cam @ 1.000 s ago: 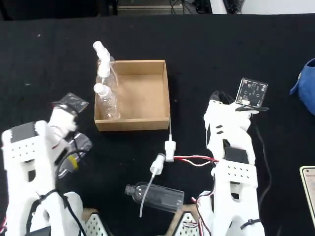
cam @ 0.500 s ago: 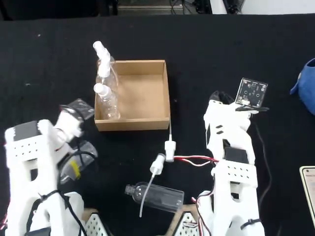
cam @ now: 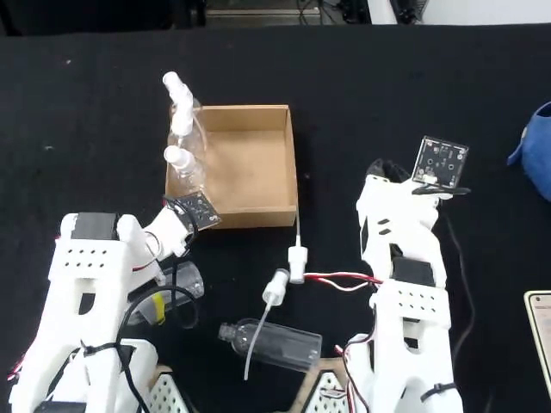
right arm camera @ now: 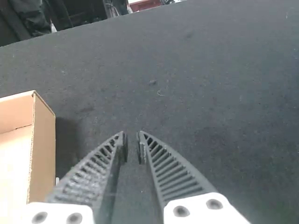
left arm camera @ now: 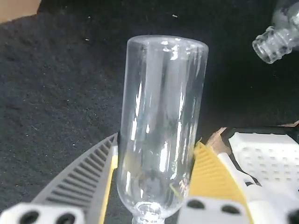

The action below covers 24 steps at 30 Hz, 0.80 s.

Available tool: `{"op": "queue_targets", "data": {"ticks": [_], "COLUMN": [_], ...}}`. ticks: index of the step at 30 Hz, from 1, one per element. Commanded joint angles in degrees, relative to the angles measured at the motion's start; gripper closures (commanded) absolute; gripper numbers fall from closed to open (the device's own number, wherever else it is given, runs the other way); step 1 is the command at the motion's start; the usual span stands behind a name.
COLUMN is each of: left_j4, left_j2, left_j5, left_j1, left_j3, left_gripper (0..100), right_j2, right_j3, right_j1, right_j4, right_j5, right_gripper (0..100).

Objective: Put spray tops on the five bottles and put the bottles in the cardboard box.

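Note:
A clear capless bottle (left arm camera: 161,112) lies between the fingers of my left gripper (left arm camera: 158,140), which is shut on it; from above, this bottle (cam: 178,284) is held low just in front of the cardboard box (cam: 258,168). Three bottles with spray tops (cam: 182,116) (cam: 188,172) stand at the box's left wall. Another capless bottle (cam: 274,342) lies on the table, its neck (left arm camera: 272,43) close to my left gripper. Two loose spray tops (cam: 298,258) (cam: 275,288) lie between the arms. My right gripper (right arm camera: 131,136) is shut on nothing, over bare cloth right of the box (right arm camera: 21,135).
A red and white cable (cam: 340,280) runs from the right arm toward the loose spray tops. A blue object (cam: 535,146) sits at the table's right edge, a card (cam: 541,331) at the lower right. Black cloth covers the table.
My left arm has swung to the right toward the box's front, carrying the clear bottle with it. The right arm has kept still.

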Motion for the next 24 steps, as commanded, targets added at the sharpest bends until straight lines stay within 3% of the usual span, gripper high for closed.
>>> {"op": "queue_targets", "data": {"ticks": [1,8,11,18,24], "left_j4": [0.53,0.53,-3.6,-24.26,-26.46], "left_j2": [-0.62,-0.62,-0.53,0.18,1.32], "left_j5": [-0.35,0.09,1.32,24.97,42.29], "left_j1": [-2.86,-20.97,-28.09,-37.58,-36.62], "left_j3": [-1.1,-4.09,-2.59,2.15,1.89], "left_gripper": [95,95,95,95,94], "right_j2": [-1.1,-1.1,-1.1,-1.1,-1.1], "right_j3": [-0.48,-0.48,-0.57,-0.57,-0.57], "right_j1": [1.05,1.05,1.05,0.97,0.97], "right_j4": [-1.49,-1.58,-1.67,-1.76,-1.58], "right_j5": [0.09,0.09,0.09,0.09,0.09], "right_gripper": [97.3,97.3,97.3,97.3,97.3]}}
